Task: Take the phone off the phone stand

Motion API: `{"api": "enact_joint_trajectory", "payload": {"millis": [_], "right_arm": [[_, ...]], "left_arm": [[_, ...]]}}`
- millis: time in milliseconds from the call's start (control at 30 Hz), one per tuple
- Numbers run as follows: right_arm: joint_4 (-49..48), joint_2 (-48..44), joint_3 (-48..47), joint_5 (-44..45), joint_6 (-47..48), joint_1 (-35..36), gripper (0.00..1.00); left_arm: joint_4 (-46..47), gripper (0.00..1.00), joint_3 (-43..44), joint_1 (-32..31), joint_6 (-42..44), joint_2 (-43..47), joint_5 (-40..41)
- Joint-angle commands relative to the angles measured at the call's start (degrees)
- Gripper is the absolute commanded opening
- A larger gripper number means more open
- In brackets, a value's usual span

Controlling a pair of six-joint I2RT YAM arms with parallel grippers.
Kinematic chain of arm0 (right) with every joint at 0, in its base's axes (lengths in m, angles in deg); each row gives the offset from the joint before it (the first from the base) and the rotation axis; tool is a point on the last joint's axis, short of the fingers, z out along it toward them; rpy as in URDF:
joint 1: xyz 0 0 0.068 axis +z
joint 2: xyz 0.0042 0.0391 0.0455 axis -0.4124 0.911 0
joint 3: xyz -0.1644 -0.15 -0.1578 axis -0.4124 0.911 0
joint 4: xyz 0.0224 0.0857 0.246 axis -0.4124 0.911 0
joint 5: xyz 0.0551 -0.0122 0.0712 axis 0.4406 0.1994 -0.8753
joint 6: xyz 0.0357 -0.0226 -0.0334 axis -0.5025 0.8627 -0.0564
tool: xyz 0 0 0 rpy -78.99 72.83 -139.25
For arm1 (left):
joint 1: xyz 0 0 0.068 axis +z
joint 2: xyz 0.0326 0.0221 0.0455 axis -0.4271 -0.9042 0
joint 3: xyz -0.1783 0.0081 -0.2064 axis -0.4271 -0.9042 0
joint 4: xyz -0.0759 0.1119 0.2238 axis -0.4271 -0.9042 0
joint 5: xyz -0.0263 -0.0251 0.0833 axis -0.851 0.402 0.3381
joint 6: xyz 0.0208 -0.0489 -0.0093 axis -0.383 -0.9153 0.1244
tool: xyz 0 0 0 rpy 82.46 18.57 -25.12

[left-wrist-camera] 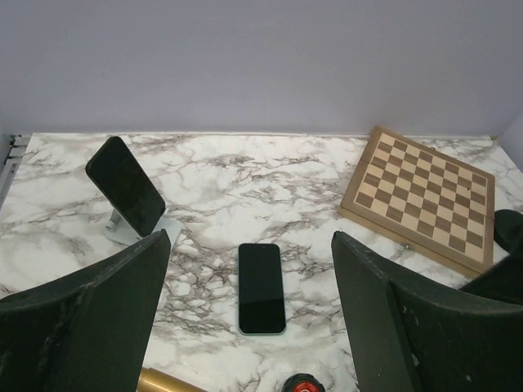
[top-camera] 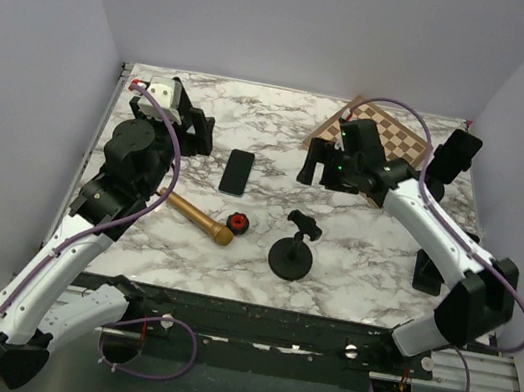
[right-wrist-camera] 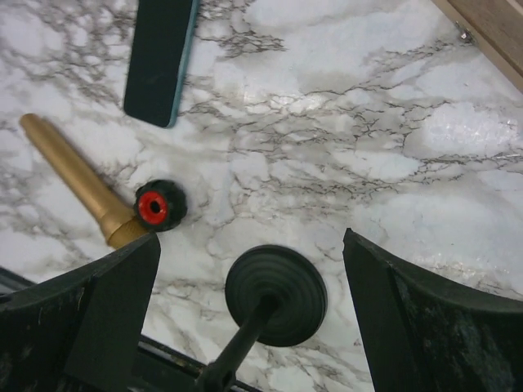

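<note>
The left fingers (left-wrist-camera: 90, 327) are wide apart and hold nothing. Past them a dark phone (left-wrist-camera: 261, 287) lies flat on the tabletop (left-wrist-camera: 245, 180). Further back on the left, another phone (left-wrist-camera: 127, 186) leans on a grey stand (left-wrist-camera: 151, 233). The right fingers (right-wrist-camera: 425, 327) are wide apart too, over a round black stand (right-wrist-camera: 275, 294). Near it are a red knob (right-wrist-camera: 155, 206) and a gold stick (right-wrist-camera: 73, 175).
</note>
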State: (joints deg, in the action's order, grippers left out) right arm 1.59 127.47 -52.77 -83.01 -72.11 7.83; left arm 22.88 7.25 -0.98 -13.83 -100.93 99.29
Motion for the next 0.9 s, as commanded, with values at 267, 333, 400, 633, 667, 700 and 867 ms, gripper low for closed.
{"api": "enact_joint_trajectory", "payload": {"millis": [267,333,400,633,667,700,867], "right_arm": [[0.63,-22.01,9.62,-20.77,0.92,0.33,0.95],[1.24,-22.4,10.93,-22.32,1.28,0.88,0.9],[2.88,-22.94,11.12,-21.28,1.76,1.96,0.85],[4.23,-24.19,11.15,-21.2,2.26,5.32,0.72],[4.64,-24.06,11.22,-21.51,2.63,5.78,0.72],[5.12,-23.9,11.36,-21.41,3.07,6.37,0.72],[7.48,-24.53,14.04,-14.1,3.3,8.09,0.71]], "left_arm": [[-2.48,0.88,1.85,0.25,-3.2,3.16,-1.99],[-2.57,0.88,1.86,0.25,-3.16,2.96,-1.78],[-2.69,0.88,1.88,0.25,-3.15,2.69,-1.69],[-3.06,0.88,2.25,0.26,-3.48,1.81,-2.03],[-3.13,0.88,2.26,0.25,-3.46,1.6,-1.9],[-3.11,0.88,2.17,0.25,-3.46,1.53,-1.93],[-3.28,0.88,2.28,0.25,-3.59,1.25,-1.76]]}}
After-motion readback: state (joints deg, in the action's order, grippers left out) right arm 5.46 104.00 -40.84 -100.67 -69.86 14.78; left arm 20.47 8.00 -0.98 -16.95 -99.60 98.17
